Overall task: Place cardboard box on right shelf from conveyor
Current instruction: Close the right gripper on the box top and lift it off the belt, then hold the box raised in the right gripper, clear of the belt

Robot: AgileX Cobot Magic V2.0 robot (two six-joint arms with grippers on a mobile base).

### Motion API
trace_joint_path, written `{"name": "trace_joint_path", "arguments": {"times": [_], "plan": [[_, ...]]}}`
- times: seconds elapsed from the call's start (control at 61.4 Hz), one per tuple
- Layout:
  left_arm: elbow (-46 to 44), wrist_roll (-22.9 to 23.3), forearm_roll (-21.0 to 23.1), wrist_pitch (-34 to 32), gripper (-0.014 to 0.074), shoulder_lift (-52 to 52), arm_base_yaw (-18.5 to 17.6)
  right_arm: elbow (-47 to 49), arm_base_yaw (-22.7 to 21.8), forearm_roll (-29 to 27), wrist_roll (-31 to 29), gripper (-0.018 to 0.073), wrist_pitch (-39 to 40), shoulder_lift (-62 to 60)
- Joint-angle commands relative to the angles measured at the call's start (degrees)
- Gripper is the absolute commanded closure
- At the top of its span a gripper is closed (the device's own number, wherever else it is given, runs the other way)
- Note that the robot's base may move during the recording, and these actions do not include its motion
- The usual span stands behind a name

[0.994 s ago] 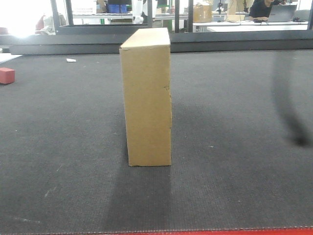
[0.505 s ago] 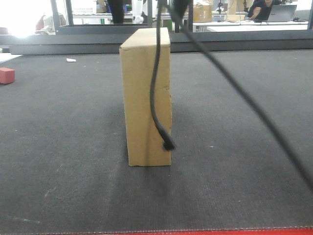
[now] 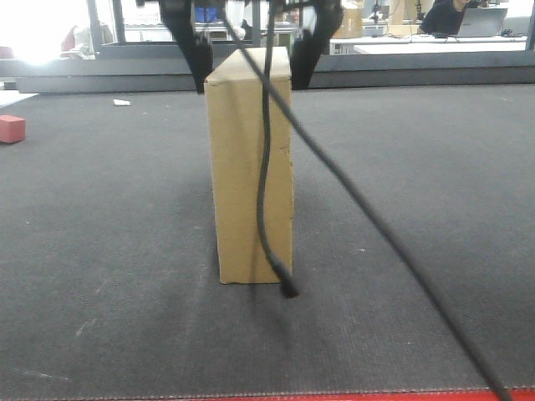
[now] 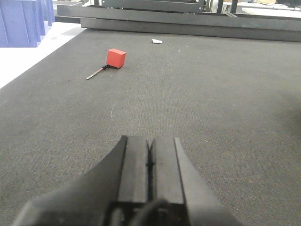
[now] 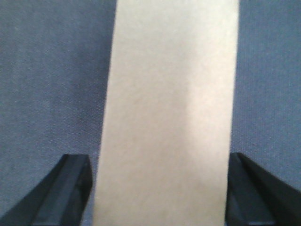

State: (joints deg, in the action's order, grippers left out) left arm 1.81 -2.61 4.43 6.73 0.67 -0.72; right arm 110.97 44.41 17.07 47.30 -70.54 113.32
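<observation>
Upright cardboard box (image 3: 251,167) on the conveyor (image 3: 100,251); right gripper (image 3: 250,83) spread open astride its top at twelve o'clock; left gripper (image 4: 149,155) clenched.

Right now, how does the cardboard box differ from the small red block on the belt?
Colour: the cardboard box is plain tan, the red block is bright red. Size: the box is far bigger and taller than the block. Place: the box stands on end mid-belt between the open fingers of the right gripper; the block sits far off to the side, untouched. Both rest on the dark conveyor.
</observation>
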Motion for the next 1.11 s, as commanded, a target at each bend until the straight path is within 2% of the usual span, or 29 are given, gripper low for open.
{"name": "trace_joint_path", "arguments": {"times": [0.0, 0.13, 0.196, 0.31, 0.57, 0.668, 0.896, 1.092], "plan": [[0.55, -0.02, 0.34, -4.96, 0.0713, 0.87, 0.09, 1.86, -0.7, 1.21, 0.11, 0.0039, 0.98, -3.14], [0.55, -0.02, 0.34, -4.96, 0.0712, 0.87, 0.09, 1.86, -1.3, 1.09, -1.21, 0.0258, 0.58, -3.55], [0.55, -0.02, 0.34, -4.96, 0.0712, 0.87, 0.09, 1.91, -1.72, 1.04, -2.64, 0.0315, 0.66, -4.15], [0.55, -0.02, 0.34, -4.96, 0.0713, 0.87, 0.09, 1.91, -2.82, 0.66, -6.19, 0.0318, 1.12, -6.07], [0.55, -0.02, 0.34, -4.96, 0.0713, 0.87, 0.09, 1.22, -8.84, -4.03, -24.87, 0.0318, 0.48, -13.39], [0.55, -0.02, 0.34, -4.96, 0.0712, 0.87, 0.09, -1.63, -12.2, -5.65, -29.8, 0.0318, 0.32, -16.69], [0.55, -0.02, 0.34, -4.96, 0.0713, 0.87, 0.09, -17.89, -19.49, -5.83, -34.75, 0.0318, 4.9, -28.04], [0.55, -0.02, 0.34, -4.96, 0.0713, 0.87, 0.09, -34.56, -25.69, -7.75, -35.06, 0.0318, 12.38, -40.72]]}}
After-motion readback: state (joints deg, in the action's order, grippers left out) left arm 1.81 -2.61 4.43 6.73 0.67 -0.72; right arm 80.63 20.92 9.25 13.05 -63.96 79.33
